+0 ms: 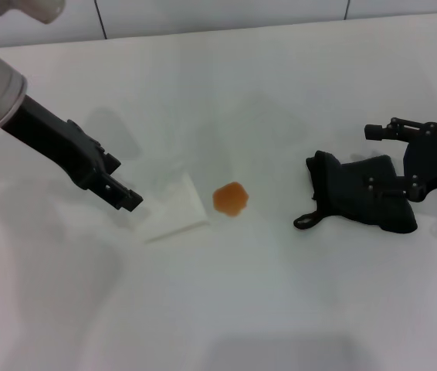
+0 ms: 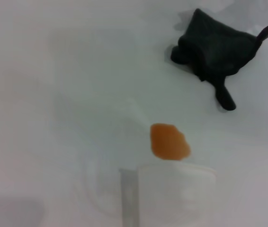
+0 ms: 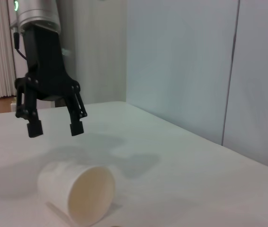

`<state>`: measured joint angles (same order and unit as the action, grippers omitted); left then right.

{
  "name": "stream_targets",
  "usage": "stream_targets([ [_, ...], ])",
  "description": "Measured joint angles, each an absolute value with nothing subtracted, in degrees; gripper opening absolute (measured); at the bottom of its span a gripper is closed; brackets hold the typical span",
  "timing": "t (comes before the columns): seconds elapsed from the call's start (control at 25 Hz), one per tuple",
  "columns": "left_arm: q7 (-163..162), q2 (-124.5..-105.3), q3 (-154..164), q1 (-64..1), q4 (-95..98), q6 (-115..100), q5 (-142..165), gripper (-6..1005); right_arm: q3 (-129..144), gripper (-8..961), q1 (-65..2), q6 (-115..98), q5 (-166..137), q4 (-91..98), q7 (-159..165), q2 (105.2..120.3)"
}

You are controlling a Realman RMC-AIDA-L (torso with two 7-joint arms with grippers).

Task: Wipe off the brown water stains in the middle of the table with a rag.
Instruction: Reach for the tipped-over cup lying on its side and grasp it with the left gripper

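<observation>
Near the middle of the table (image 1: 280, 85) sits the brown water stain (image 1: 230, 199) — one small orange-brown blob, unwiped. My right gripper (image 1: 413, 158) hangs open at the right above the black rag (image 1: 361, 191), which lies well apart from the stain; the fingers have not yet closed on the cloth. My left gripper (image 1: 123, 195) hangs open and empty above a white paper cup (image 1: 174, 207) lying on its side just left of the stain — nothing visible inside it. Judgement: the rag must be gripped first, then carried left to the blob.
</observation>
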<state>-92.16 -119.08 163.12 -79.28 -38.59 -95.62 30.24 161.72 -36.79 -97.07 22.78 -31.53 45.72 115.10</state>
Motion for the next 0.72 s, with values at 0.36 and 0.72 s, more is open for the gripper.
stream_targets([
  [0.36,-92.1,-119.10,163.1,-80.3,-30.4,-88.1,32.8,856,161.7,840,-36.7,-96.6,22.9,-31.4,45.5,115.21],
  [0.72,-92.0,-119.18,163.1,-79.8,-25.4,-83.1,33.4,854,161.7,840,-36.6,-96.6,22.9,-31.4,45.4,115.22],
])
